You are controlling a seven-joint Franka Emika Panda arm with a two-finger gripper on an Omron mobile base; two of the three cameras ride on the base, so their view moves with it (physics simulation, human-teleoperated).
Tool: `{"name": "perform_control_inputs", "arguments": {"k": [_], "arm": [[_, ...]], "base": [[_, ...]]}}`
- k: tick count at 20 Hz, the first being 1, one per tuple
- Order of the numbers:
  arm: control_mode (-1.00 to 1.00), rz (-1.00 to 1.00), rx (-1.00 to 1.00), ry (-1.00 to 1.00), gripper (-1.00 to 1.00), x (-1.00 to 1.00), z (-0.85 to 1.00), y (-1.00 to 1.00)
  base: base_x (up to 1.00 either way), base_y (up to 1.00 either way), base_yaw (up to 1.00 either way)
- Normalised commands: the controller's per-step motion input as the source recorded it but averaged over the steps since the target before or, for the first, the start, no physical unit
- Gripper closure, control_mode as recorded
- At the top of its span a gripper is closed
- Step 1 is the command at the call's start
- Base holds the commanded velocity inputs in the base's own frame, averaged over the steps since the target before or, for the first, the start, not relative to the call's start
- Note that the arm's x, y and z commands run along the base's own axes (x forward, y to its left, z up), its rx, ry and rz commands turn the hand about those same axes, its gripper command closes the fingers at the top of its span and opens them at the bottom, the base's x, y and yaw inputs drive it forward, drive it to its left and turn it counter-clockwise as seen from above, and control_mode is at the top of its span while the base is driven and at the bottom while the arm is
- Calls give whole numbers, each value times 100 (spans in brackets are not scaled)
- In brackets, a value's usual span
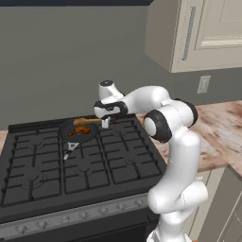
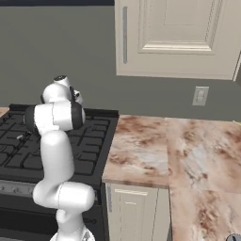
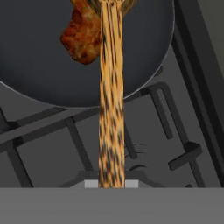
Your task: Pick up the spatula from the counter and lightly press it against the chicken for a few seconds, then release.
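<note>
My gripper [image 1: 105, 124] is shut on the wooden spatula [image 1: 88, 121], holding it by the handle end over the back of the stove. In the hand view the mottled orange handle [image 3: 111, 109] runs from between my fingertips up into the dark frying pan [image 3: 35, 65]. The browned chicken piece [image 3: 83, 37] lies in the pan, just left of the spatula's far end, which overlaps its edge. From the left base view the pan [image 1: 80, 136] sits on a rear burner with the chicken [image 1: 72, 133] inside, and the spatula is nearly level above it.
The black gas stove [image 1: 71, 165] has raised grates around the pan. The pan's handle [image 1: 70, 150] points toward the front. A marbled counter [image 2: 155, 146] lies right of the stove, with wall cabinets [image 2: 179, 37] above and an outlet [image 2: 200, 95] on the wall.
</note>
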Motion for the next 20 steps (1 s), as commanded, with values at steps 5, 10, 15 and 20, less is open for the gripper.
{"name": "perform_control_inputs", "arguments": {"k": [5,10,15,20], "arm": [[-100,6,-4,0,100,28,-20,17],[-100,4,-6,1,100,28,-18,8],[-100,3,-7,0,100,30,-11,0],[-100,3,-6,0,100,22,-10,0]], "base": [[0,0,0],[0,0,0],[0,0,0],[0,0,0]]}}
